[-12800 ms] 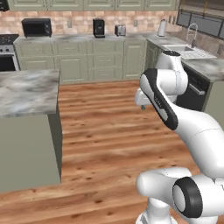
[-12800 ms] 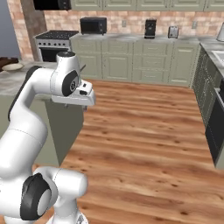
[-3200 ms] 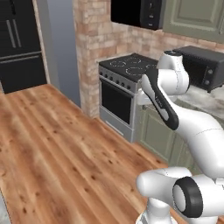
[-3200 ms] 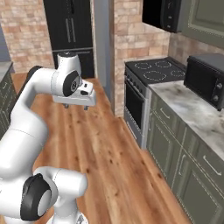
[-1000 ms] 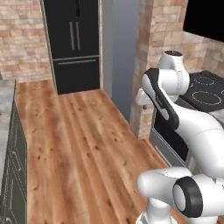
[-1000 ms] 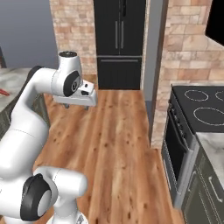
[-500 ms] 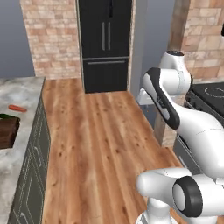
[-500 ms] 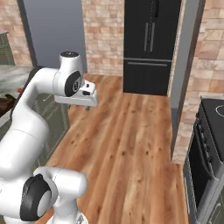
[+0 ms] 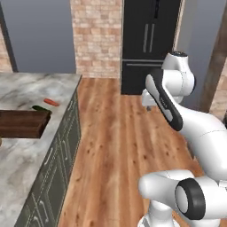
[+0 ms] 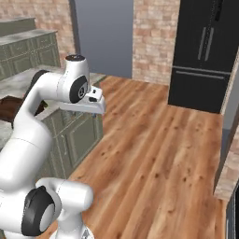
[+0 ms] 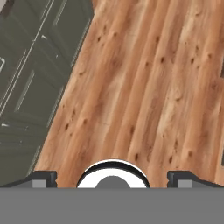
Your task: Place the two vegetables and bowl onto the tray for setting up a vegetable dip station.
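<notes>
Worktop (image 9: 31, 150): tray (image 9: 22, 124) near its right edge; cucumber (image 9: 41, 108) touching the tray's far right corner; carrot (image 9: 51, 102) just beyond, toward the right edge. Gripper (image 11: 112, 178): fingers wide apart, empty, over wooden floor (image 11: 144, 87) beside cabinets (image 11: 30, 65).

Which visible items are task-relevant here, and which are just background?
Task-relevant:
- tray, on the marble counter
- green stick, just past the tray
- orange-red stick, beyond the green one
- gripper, open over bare floor

Background:
- black fridge
- wood floor
- green cabinet doors
</notes>
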